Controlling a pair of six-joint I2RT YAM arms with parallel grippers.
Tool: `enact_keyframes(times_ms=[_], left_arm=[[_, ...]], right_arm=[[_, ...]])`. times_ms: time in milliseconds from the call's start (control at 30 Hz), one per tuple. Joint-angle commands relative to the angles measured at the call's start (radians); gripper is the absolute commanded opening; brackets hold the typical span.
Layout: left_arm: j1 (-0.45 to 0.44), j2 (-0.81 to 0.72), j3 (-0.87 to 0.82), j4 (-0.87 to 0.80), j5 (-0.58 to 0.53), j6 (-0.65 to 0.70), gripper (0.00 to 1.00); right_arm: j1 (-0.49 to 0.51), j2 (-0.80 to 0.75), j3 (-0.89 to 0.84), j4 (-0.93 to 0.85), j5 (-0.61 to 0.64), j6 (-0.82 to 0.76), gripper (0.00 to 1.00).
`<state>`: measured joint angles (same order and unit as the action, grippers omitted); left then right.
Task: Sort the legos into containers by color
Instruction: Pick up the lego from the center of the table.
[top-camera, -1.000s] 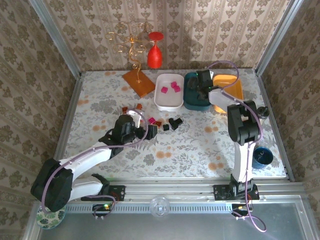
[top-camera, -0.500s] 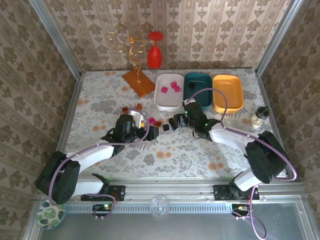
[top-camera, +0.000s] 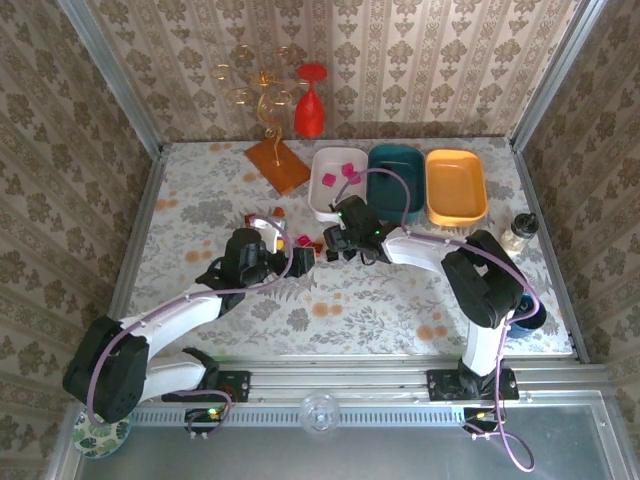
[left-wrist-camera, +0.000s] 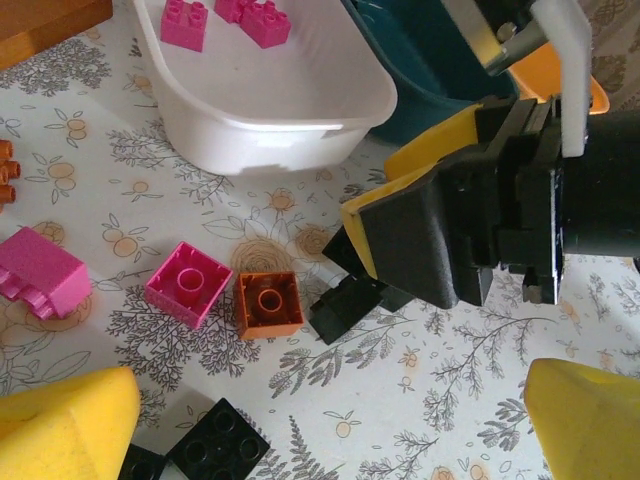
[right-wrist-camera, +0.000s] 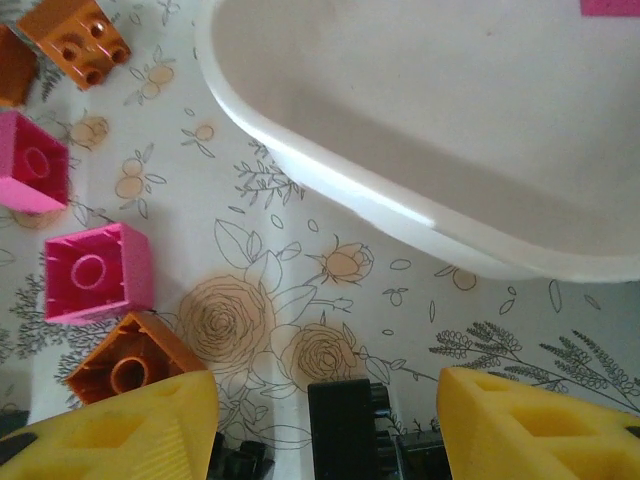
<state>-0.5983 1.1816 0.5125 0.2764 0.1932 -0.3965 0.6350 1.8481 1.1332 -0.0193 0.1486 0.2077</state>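
The white tray (top-camera: 338, 200) holds pink legos (top-camera: 350, 171); the dark teal tray (top-camera: 397, 182) and orange-yellow tray (top-camera: 456, 188) stand to its right. In front of the white tray lie loose legos: a pink one (left-wrist-camera: 190, 283), an orange one (left-wrist-camera: 268, 304) and a black one (left-wrist-camera: 345, 305). My right gripper (right-wrist-camera: 325, 430) is low over this cluster, open, its yellow fingers either side of a black lego (right-wrist-camera: 348, 430) without closing on it. My left gripper (left-wrist-camera: 320, 440) is open just left of it, above another black lego (left-wrist-camera: 205, 440).
A flat orange-brown tile (top-camera: 277, 164) and a red wine glass (top-camera: 309, 100) stand at the back. More orange legos (top-camera: 250, 219) lie left of the cluster. A small jar (top-camera: 518, 232) is at the right edge. The two grippers are close together.
My right arm swung from the teal tray at the back down to the black legos in front of the white tray. My left gripper has barely shifted.
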Motion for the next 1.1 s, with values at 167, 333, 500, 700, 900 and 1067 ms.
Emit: enact_keyframes(times_ms=[167, 333, 500, 700, 900, 1067], left_arm=[[0.008, -0.016, -0.003, -0.014, -0.014, 0.009, 1.0], [0.008, -0.037, -0.002, -0.029, -0.018, 0.015, 1.0], [0.008, -0.068, -0.006, -0.039, -0.026, 0.02, 1.0], [0.006, -0.073, -0.006, -0.042, -0.029, 0.021, 1.0], [0.006, -0.074, -0.006, -0.042, -0.027, 0.019, 1.0], [0.006, -0.072, -0.005, -0.045, -0.031, 0.02, 1.0]], right_arm=[[-0.013, 0.057, 0.073, -0.107, -0.017, -0.03, 0.58], [-0.017, 0.077, 0.115, -0.154, -0.041, -0.045, 0.55], [-0.02, 0.088, 0.129, -0.174, -0.046, -0.048, 0.52], [-0.031, 0.107, 0.141, -0.191, -0.031, -0.045, 0.47], [-0.044, 0.127, 0.149, -0.212, -0.033, -0.051, 0.44], [-0.05, 0.143, 0.159, -0.227, -0.048, -0.063, 0.41]])
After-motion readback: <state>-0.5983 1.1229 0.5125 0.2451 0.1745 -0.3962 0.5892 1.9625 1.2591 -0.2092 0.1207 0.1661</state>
